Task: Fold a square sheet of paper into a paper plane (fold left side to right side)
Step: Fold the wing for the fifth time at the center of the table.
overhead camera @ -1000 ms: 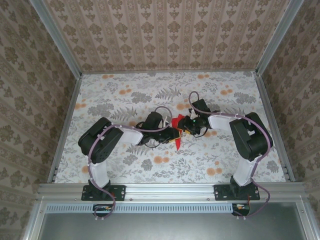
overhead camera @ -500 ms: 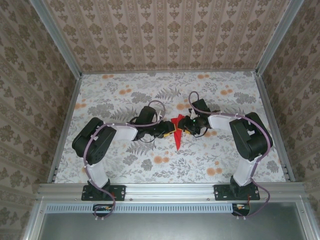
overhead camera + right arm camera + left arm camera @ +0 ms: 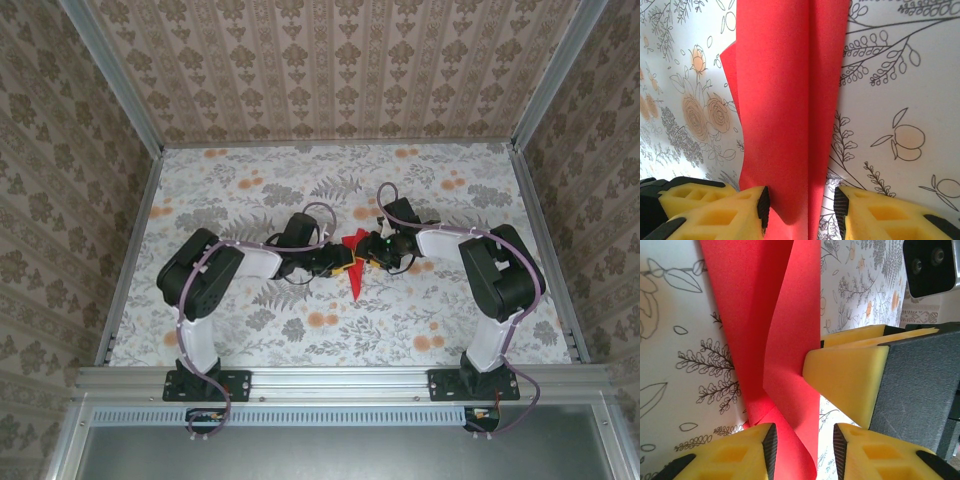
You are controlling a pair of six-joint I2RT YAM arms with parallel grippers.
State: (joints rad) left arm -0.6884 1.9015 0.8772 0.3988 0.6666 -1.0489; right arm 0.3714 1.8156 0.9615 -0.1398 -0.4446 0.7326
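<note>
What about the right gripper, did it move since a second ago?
No. The right gripper stays at the red paper, same spot against the tablecloth's orange flowers.

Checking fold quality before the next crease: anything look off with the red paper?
Yes. The paper plane isn't flat: in the left wrist view one flap twists up off the tablecloth beside the right gripper. No tear visible. The left gripper straddles it, jaws apart.

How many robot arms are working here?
2. The left arm reaches in from the left side, the right arm from the right; both meet at the red paper in the middle.
</note>
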